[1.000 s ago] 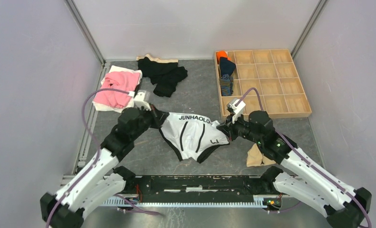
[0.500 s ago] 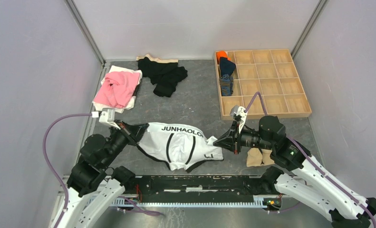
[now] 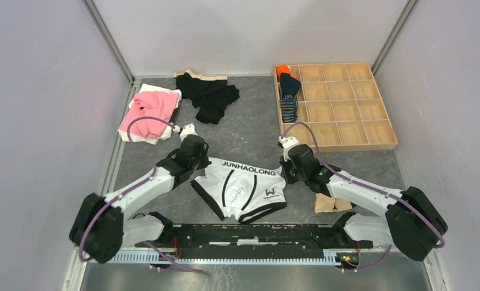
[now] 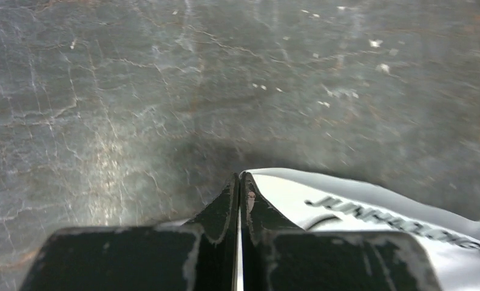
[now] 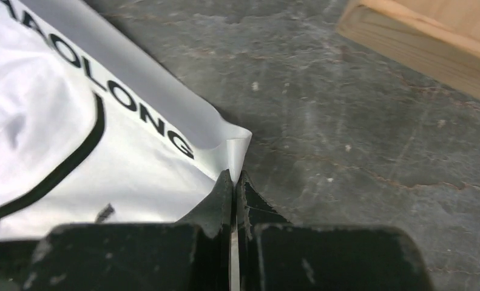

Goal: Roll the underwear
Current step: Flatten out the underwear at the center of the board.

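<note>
The white underwear [image 3: 243, 189] with black trim lies spread on the grey table, its lettered waistband stretched straight along the far side. My left gripper [image 3: 204, 162] is shut on the waistband's left corner, and the left wrist view shows the white cloth [image 4: 358, 209] pinched at the fingertips of that gripper [image 4: 240, 179]. My right gripper [image 3: 284, 170] is shut on the right corner; its wrist view shows the tips of the gripper [image 5: 233, 177] closed on a folded point of the underwear [image 5: 73, 121].
A wooden compartment tray [image 3: 340, 147] stands at the back right, with rolled orange, navy and striped pieces [image 3: 289, 108] in its left column; its corner [image 5: 419, 42] is close. Pink garment [image 3: 147, 115] and black garments [image 3: 210, 94] lie back left. A beige cloth [image 3: 328, 201] lies under the right arm.
Both arms swung the underwear left and toward the near edge, then back to the middle. It now lies flat with the waistband pulled straight between the two grippers.
</note>
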`<move>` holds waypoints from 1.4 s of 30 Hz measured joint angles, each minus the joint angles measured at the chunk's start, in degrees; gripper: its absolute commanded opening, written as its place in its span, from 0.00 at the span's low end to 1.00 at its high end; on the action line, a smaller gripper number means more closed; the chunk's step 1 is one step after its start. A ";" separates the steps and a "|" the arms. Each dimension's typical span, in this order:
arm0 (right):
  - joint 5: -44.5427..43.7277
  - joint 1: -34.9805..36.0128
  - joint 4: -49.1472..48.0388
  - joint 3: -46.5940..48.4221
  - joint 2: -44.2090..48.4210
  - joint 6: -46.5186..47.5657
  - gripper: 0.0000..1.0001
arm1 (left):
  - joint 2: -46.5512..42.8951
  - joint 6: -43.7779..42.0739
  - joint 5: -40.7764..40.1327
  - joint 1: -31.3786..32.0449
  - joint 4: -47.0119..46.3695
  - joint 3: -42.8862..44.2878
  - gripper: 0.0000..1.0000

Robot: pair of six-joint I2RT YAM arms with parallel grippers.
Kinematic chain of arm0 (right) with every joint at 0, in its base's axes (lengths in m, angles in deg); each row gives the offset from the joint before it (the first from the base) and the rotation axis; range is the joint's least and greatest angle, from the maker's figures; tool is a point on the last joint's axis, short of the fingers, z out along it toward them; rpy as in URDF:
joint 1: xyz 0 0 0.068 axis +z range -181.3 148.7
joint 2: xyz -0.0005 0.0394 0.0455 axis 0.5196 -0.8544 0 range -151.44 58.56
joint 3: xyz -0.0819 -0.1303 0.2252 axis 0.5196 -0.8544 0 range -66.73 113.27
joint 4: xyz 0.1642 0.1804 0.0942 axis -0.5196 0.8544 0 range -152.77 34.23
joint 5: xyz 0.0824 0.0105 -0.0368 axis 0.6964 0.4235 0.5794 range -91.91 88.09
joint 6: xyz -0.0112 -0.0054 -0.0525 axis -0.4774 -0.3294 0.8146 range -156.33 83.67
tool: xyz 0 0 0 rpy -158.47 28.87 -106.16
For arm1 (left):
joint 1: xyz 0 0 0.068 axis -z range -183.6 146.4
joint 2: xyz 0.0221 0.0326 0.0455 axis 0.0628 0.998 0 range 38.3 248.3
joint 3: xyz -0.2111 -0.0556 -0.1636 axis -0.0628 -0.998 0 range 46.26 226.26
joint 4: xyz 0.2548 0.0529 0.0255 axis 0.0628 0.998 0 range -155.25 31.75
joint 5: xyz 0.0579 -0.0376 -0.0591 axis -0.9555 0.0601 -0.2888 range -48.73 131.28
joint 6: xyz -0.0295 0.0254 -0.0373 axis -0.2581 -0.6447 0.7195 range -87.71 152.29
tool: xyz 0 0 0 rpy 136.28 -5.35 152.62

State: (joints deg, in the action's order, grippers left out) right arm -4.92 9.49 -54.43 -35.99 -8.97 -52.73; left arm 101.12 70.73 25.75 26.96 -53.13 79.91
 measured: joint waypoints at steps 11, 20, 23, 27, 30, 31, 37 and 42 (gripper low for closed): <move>-6.60 -3.93 -10.75 -1.11 -4.11 0.70 0.34 | 9.92 -1.05 -11.30 0.04 -11.98 1.64 0.49; -7.10 -4.39 -6.10 -1.07 -0.37 5.22 0.54 | 9.42 -2.10 -13.57 0.00 -12.13 3.54 0.57; -4.00 -4.39 -3.69 -1.09 4.15 6.27 0.39 | 4.83 -2.08 -10.29 0.15 -12.63 2.75 0.43; 7.21 -4.55 -4.24 -1.18 6.75 6.36 0.20 | 1.40 -2.05 -3.06 2.69 -16.20 -1.11 0.29; 13.53 -4.35 -4.87 -2.12 6.45 5.75 0.14 | 3.28 -2.01 1.29 5.40 -18.49 -4.92 0.21; 14.27 -4.24 -4.81 -2.80 6.38 5.53 0.14 | 4.46 -1.99 2.69 6.14 -19.12 -6.21 0.20; 14.53 -4.04 -3.45 -6.64 5.53 3.34 0.12 | 11.61 -1.99 5.73 6.75 -20.13 -8.48 0.19; 13.03 -2.49 -2.82 -10.19 5.53 1.11 0.11 | 14.86 -1.90 4.81 6.75 -21.05 -7.82 0.18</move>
State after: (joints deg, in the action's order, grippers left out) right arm 8.11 7.00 -57.25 -46.17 -3.44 -51.61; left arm 115.99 68.83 30.55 33.72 -74.18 72.09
